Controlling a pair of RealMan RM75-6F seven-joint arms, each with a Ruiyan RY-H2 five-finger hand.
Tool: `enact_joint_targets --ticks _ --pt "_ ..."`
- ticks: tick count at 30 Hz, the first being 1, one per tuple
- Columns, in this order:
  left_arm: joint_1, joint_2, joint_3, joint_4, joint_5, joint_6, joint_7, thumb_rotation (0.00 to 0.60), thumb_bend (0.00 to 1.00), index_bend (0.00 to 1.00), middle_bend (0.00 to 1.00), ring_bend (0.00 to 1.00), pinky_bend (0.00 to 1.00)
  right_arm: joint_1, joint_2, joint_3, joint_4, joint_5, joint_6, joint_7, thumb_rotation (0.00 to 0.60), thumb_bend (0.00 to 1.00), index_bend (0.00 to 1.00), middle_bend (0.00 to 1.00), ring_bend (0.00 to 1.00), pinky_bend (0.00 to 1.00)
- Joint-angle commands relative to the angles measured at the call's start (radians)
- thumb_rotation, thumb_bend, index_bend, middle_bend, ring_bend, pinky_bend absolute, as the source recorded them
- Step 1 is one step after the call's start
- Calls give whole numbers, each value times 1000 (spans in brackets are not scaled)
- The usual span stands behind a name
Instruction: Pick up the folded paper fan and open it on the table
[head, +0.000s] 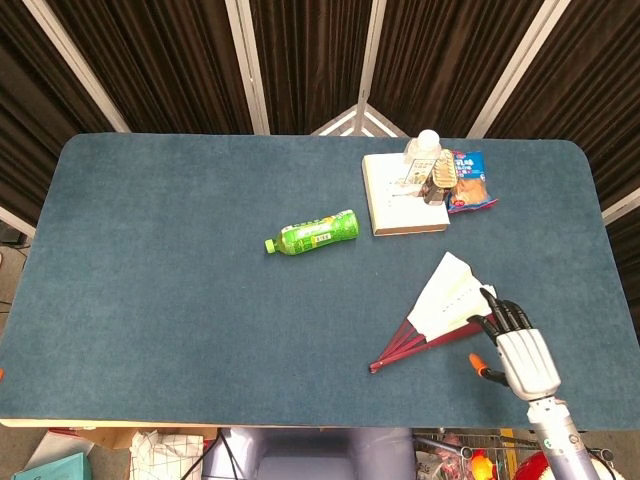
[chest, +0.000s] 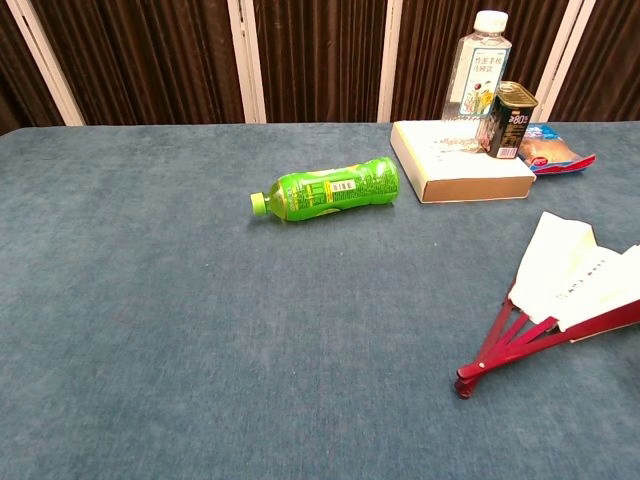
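Note:
The paper fan (head: 440, 310) lies on the blue table at the right front, partly spread, with white paper and red ribs meeting at a pivot (head: 374, 368). The chest view shows the fan (chest: 565, 290) at its right edge. My right hand (head: 518, 350) is at the fan's right end, its dark fingers stretched out over the edge of the paper and holding nothing. I cannot tell whether the fingertips touch the fan. The chest view does not show this hand. My left hand is out of both views except for its orange thumb tip at the head view's left edge.
A green bottle (head: 312, 233) lies on its side near the table's middle. At the back right a white box (head: 400, 195) carries a clear bottle (head: 427, 148) and a can (head: 441, 173), with a snack packet (head: 468, 181) beside it. The table's front edge (head: 300, 422) runs just below my hand.

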Motion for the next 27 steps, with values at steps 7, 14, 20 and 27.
enact_joint_targets --ticks 7,14,20,27 --pt "-1 3 1 -1 -5 -9 -1 600 37 152 0 0 0 18 -92 -9 92 -24 -5 4 600 277 358 45 152 173" --pt "-4 1 1 -5 -10 -15 9 600 37 152 0 0 0 47 -163 -13 186 0 -74 -7 600 277 359 45 152 173" --pt "-5 -1 2 -9 -13 -19 21 600 37 152 0 0 0 52 -202 -12 263 12 -80 3 600 277 370 45 152 173" --pt "-3 -3 3 -11 -10 -14 25 600 37 153 0 0 0 63 -232 -4 330 20 -80 29 600 277 381 45 153 173"
